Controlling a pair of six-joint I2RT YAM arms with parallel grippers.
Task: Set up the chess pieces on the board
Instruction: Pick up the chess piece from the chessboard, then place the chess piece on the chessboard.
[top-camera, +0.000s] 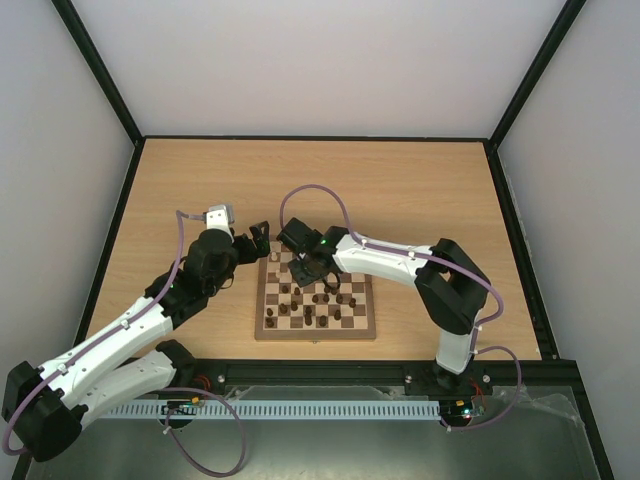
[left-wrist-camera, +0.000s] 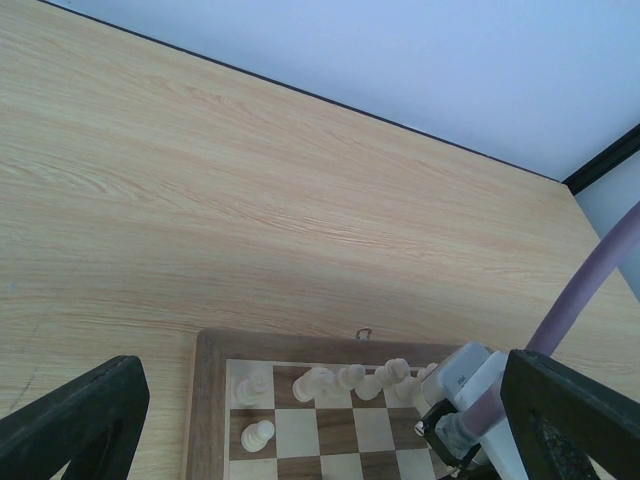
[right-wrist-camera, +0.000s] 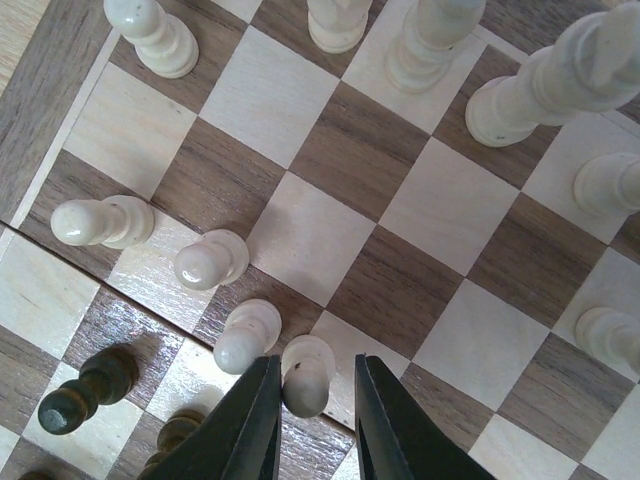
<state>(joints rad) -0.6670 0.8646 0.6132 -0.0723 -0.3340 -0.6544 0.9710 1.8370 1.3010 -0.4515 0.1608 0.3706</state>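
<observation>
At the bottom centre of the right wrist view, your right tool (right-wrist-camera: 315, 395) has its two dark fingers (right-wrist-camera: 250, 425) set closely on either side of a pale pawn (right-wrist-camera: 307, 372). A sliver of board shows on one side, so I cannot tell whether they are pinching it.

Your left tool (left-wrist-camera: 320, 385) hangs with its fingers far apart, holding nothing, near the board's upper left corner in the top view. The board (top-camera: 315, 333) lies at the middle of the surface (top-camera: 400, 190). The chess pieces (right-wrist-camera: 430, 45) stand on its squares: pale ones across the top and right of the right wrist view, dark ones (right-wrist-camera: 75, 395) at lower left.

Judge the pawn as light, stiff turned wood, smooth and rounded, so it may slip or tip under a skewed pinch. Take it squarely at the narrow neck under the head. Mind the second pale pawn (right-wrist-camera: 245, 335) just beside the finger on the left of the frame.

No brand, label or writing can be read anywhere.
</observation>
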